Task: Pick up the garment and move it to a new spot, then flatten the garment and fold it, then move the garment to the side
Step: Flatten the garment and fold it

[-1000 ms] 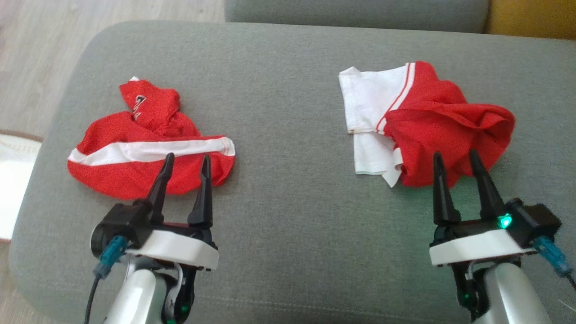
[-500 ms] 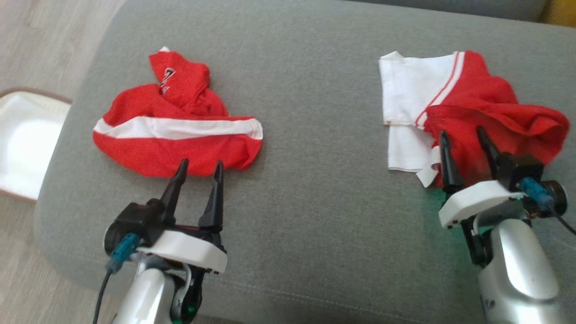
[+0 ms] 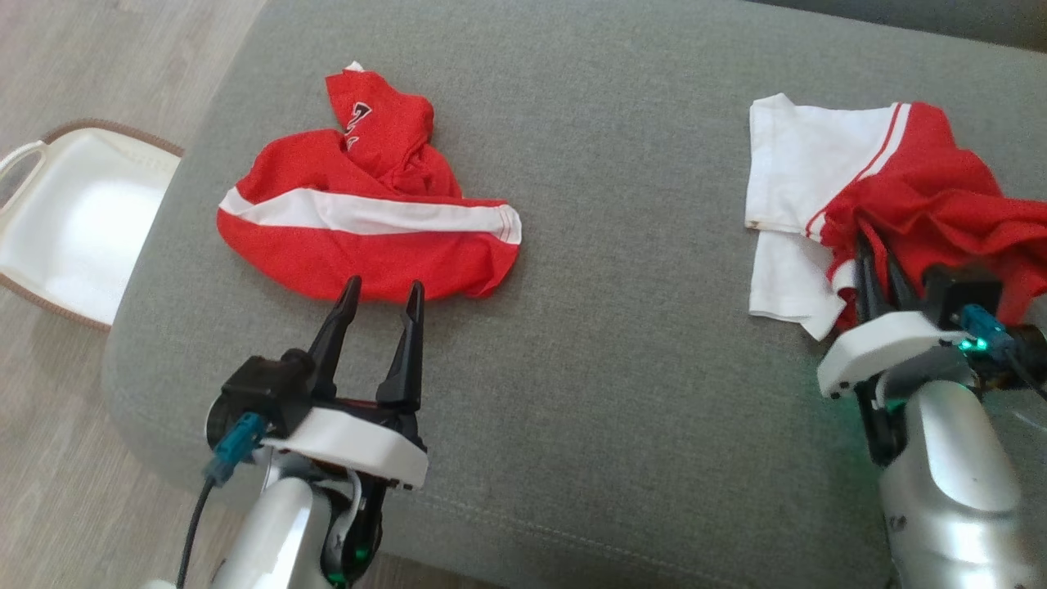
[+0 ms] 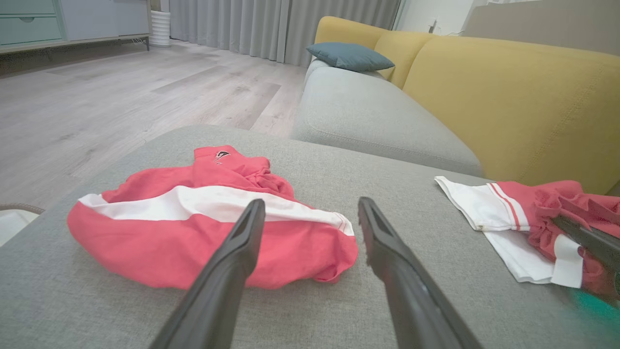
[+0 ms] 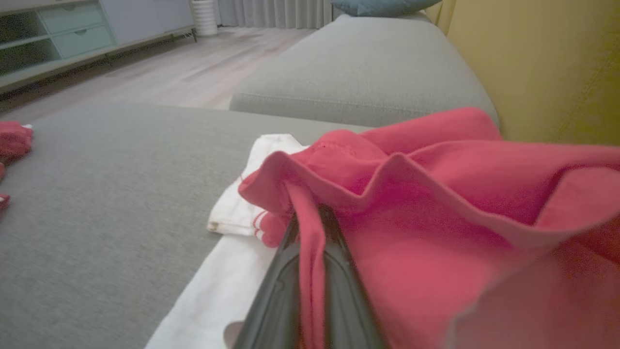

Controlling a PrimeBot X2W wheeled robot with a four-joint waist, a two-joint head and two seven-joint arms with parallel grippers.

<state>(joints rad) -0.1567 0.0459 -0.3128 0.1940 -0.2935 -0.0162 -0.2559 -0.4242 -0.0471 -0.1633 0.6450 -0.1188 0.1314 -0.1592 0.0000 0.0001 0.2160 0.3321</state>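
Two garments, one grey cushion (image 3: 638, 368). Right gripper (image 3: 873, 249) pinches the right garment (image 3: 941, 204); left gripper (image 3: 385, 283) gapes wide before the left garment (image 3: 368, 237).

Readable text: none can be made out anywhere.
Left red garment (image 3: 368, 245): carries a small dark-and-white mark (image 3: 357, 117) on its raised upper fold; it looks like slanted characters, too small and creased to read.
Same mark, left wrist view (image 4: 222, 154): a dark emblem with a white edge, blurred and illegible.
Red-and-white garment (image 3: 818, 172): red stripes on white cloth, no legible lettering.
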